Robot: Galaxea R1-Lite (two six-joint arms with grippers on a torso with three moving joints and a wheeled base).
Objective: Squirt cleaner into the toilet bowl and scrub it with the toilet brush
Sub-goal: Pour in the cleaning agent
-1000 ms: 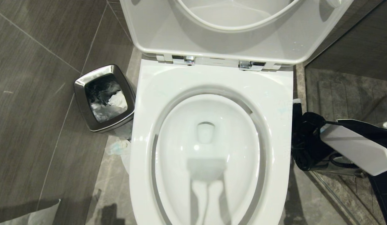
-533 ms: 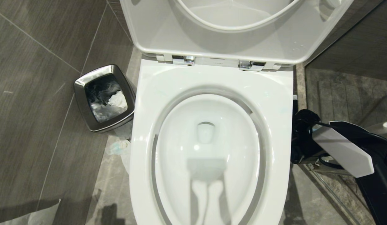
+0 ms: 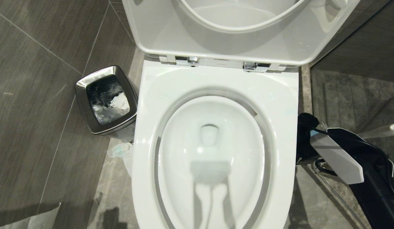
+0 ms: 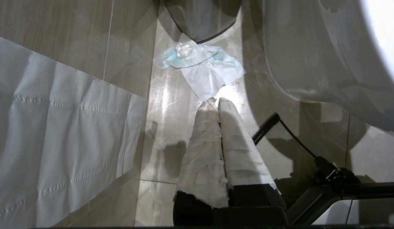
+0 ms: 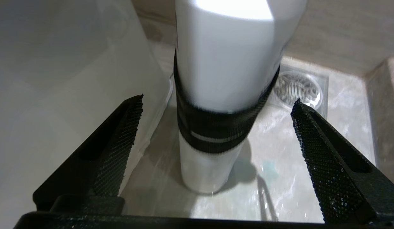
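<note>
Gaping wide, the right gripper flanks a white bottle with a black band standing on the floor beside the toilet bowl, untouched. The left gripper hangs clenched, empty, above floor tissue.

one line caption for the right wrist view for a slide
Right gripper open around a white bottle standing on the wet floor.

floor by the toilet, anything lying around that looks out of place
Yes. A crumpled tissue with blue stains lies on the tiles between the bin and the toilet, and a long sheet of toilet paper hangs by the wall nearby, above the floor.
</note>
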